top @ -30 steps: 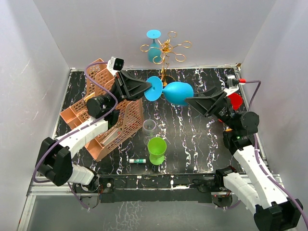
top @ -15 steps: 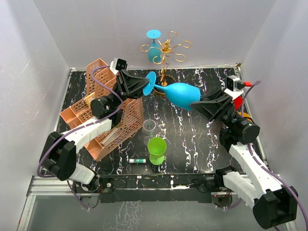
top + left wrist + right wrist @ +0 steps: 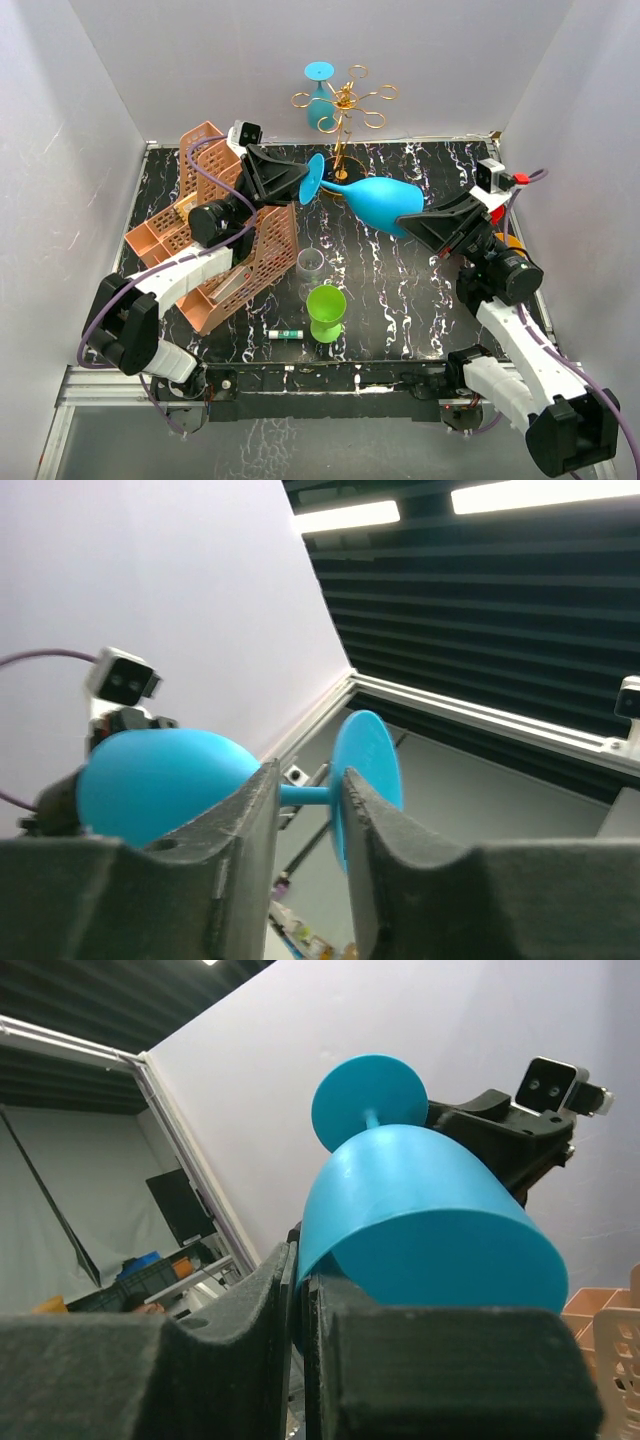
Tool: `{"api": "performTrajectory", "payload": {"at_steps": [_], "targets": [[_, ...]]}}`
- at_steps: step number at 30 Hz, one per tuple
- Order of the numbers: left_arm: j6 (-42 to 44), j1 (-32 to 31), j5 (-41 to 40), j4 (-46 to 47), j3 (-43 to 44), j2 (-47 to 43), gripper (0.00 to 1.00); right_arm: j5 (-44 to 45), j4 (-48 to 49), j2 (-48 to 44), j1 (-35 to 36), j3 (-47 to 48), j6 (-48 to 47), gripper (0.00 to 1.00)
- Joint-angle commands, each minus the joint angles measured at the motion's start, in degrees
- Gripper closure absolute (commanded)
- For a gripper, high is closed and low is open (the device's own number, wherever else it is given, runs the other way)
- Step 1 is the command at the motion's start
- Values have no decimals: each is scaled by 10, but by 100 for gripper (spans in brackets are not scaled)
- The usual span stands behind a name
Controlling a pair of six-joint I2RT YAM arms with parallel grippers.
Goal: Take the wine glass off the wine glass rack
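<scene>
A blue wine glass (image 3: 375,198) lies sideways in the air above the table's middle, its foot toward the left. My right gripper (image 3: 405,222) is shut on the rim of its bowl (image 3: 420,1220), the wall pinched between the fingers (image 3: 298,1260). My left gripper (image 3: 305,780) sits at the stem beside the foot (image 3: 368,770), jaws apart with the stem showing in the gap. The gold wire wine glass rack (image 3: 345,100) stands at the back. A second blue glass (image 3: 320,95) hangs upside down from it.
A pink mesh organizer (image 3: 215,240) lies tilted under my left arm. A clear cup (image 3: 311,265), a green cup (image 3: 326,310) and a small white tube (image 3: 286,334) sit near the front centre. White walls close in on both sides.
My right gripper has shut on the bowl's rim. My left jaws have parted from the foot. The glass has shifted slightly right and tilted, away from the rack.
</scene>
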Motion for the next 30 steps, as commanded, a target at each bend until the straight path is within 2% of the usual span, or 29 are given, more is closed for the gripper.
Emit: {"api": "performTrajectory", "payload": {"at_steps": [1,7,10,13,17,22,26,30], "targets": [[59,5,17,50,3,-17,62,14,-29,-51,4,35,-63,92],[131,5,38,-39,-9,-57,32,21,-235,-106,5,90,-208,92],[172,5,45,-89,-19,-86,19,32,-350,-122,8,134,-298,92],[219,6,48,-150,-30,-114,10,81,-490,-139,11,179,-391,92],[306,6,41,-267,-47,-164,4,193,-696,-151,13,234,-509,92],[437,7,8,-464,-27,-227,3,347,-880,-145,14,236,-537,92],[536,6,-20,-604,9,-257,3,373,-1004,-117,14,208,-523,92],[593,7,-28,-673,33,-266,3,389,-1118,-63,14,196,-511,92]]}}
